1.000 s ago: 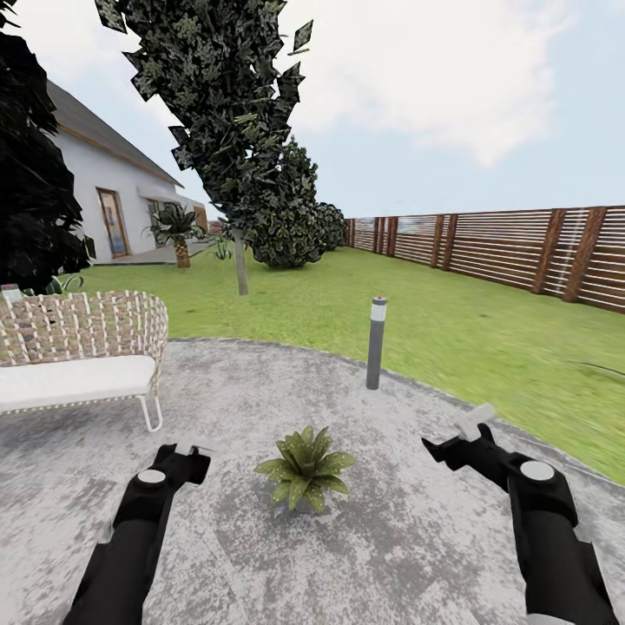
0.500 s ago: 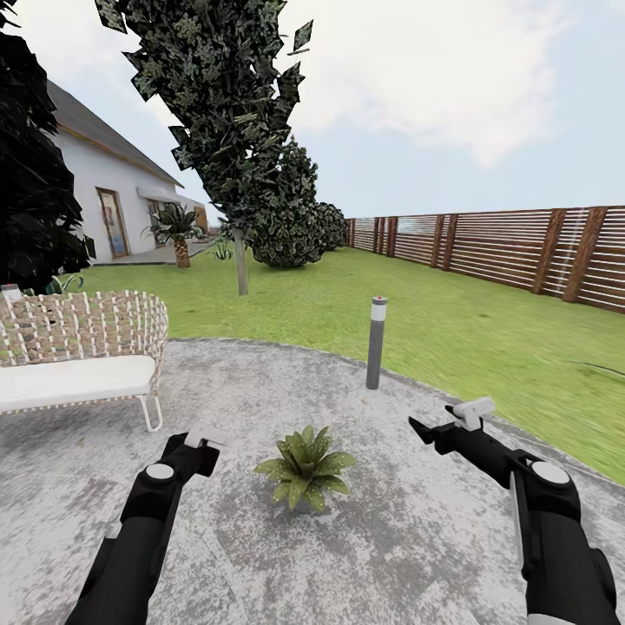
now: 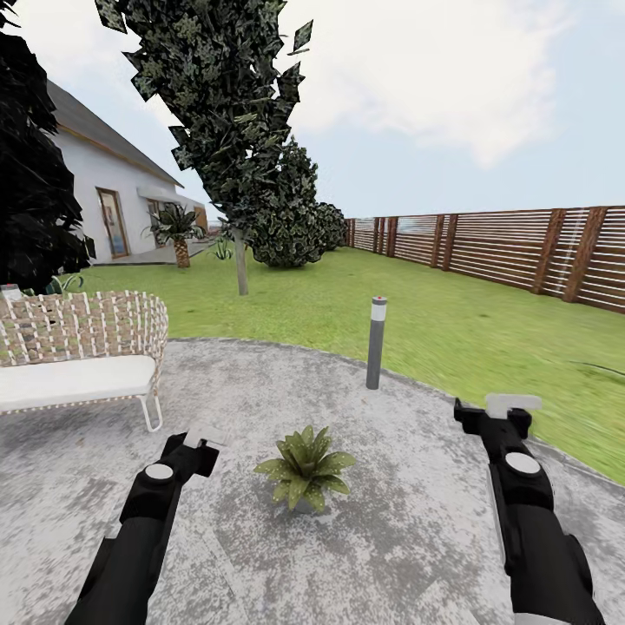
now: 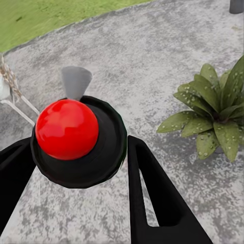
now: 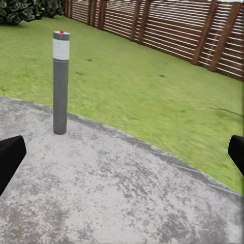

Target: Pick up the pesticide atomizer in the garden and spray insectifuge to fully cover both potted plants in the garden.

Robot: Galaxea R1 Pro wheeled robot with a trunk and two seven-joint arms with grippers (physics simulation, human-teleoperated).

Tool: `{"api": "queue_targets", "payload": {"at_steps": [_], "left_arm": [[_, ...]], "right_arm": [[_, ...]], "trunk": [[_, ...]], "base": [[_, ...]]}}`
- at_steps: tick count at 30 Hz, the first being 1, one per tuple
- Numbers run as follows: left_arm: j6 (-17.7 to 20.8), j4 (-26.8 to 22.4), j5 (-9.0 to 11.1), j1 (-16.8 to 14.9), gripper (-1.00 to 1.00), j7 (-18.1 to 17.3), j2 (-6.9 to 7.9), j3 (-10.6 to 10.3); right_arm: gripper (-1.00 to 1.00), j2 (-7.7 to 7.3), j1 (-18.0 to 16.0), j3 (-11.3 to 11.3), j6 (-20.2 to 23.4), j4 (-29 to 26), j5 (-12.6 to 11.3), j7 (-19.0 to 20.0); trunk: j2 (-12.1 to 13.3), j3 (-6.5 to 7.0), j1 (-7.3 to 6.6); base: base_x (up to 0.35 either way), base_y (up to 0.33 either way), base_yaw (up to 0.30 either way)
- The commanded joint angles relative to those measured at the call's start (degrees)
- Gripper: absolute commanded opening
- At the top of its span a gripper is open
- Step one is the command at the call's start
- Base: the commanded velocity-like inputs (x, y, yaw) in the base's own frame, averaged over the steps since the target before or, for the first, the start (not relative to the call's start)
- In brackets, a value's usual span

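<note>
While left tool [image 4: 71, 168] grips atomizer [image 4: 76, 137], plant [image 4: 216, 119] beside.

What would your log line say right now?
left gripper: holding red-topped pesticide atomizer | right gripper: open, empty | potted plant: leaves speckled white

Potted plant [image 3: 305, 467] on grey patio [image 3: 260, 391], atomizer in left end effector [image 4: 76, 152].
Plant: low green rosette, upright, whitish insectifuge specks [image 4: 189, 90] on leaves. Pesticide atomizer [image 4: 76, 140]: black round head w/ red ball, clamped btwn fingers.

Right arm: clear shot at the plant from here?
Likely yes: only bare paving lies between the right gripper and the plant. The gripper faces the bollard, though, so it must swing inward.
</note>
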Motion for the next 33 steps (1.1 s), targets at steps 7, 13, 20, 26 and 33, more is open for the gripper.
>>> {"api": "queue_targets", "payload": {"at_steps": [7,13,20,26,33], "left_arm": [[0.1,-0.2,-0.6,1.2,-1.0,-0.6,-0.03,0.3],[0.1,-0.2,-0.6,1.2,-1.0,-0.6,-0.04,0.2],[0.1,-0.2,-0.6,1.2,-1.0,-0.6,-0.05,0.5],[-0.5,-2.5,-0.7,1.3,-1.0,-0.6,-0.06,2.0],[-1.8,-2.7,-0.5,1.3,-1.0,6.9,-0.06,2.2]], "right_arm": [[1.0,0.07,0.0,0.5,0.3,0.0,-4.9,-0.5],[1.0,0.08,0.0,0.5,0.3,0.0,-7.7,-0.5],[1.0,0.07,0.0,0.5,0.3,0.0,-7.8,-0.5],[1.0,0.06,0.0,0.5,0.3,0.0,-7.8,-0.5],[1.0,0.06,0.0,0.5,0.3,0.1,-7.8,-0.5]], "trunk": [[0.0,-0.13,-0.01],[0.0,-0.39,-0.01],[0.0,-0.72,-0.01],[0.0,-0.99,-0.01],[0.0,-1.31,-0.01]], "base": [[0.0,0.0,0.041],[0.0,0.0,0.223],[0.0,0.0,0.242],[0.0,0.0,0.241],[0.0,0.0,0.231]]}}
